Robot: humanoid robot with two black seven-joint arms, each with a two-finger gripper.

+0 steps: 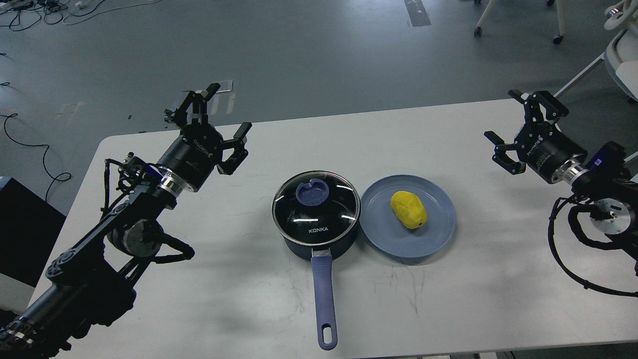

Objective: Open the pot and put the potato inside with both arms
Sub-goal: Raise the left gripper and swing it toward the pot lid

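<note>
Both arms raised above the tabletop (pixel 199 279), neither touching anything. Left hand (pixel 212 122) spread wide open and empty, fingers pointing away toward the far edge. Right hand (pixel 521 129) likewise spread open and empty, hovering near the far right corner.

Saucepan (pixel 319 244) well apart from the left hand, down and to its right, near the middle of the tabletop. Glass KONKA lid (pixel 316 205) in place on the pan, blue knob (pixel 312 192) at its centre. Long blue handle (pixel 325 299) running toward the near edge, hanging hole at its end. Yellow potato (pixel 408 209) lying on a flat blue plate (pixel 438 234), plate rim just beside the pan or touching it, hard to say which. Potato well apart from the right hand, down and to its left.

Judged from this: nothing begun yet, opening step first. Lid on, potato untouched. Next move probably calls for bringing the left hand down over the knob, closing on it and lifting the lid straight up and clear. Then the right hand down onto the potato, gripping across its narrow width. Small knob and lumpy, rounded potato both likely to demand centred grips to avoid slipping.
</note>
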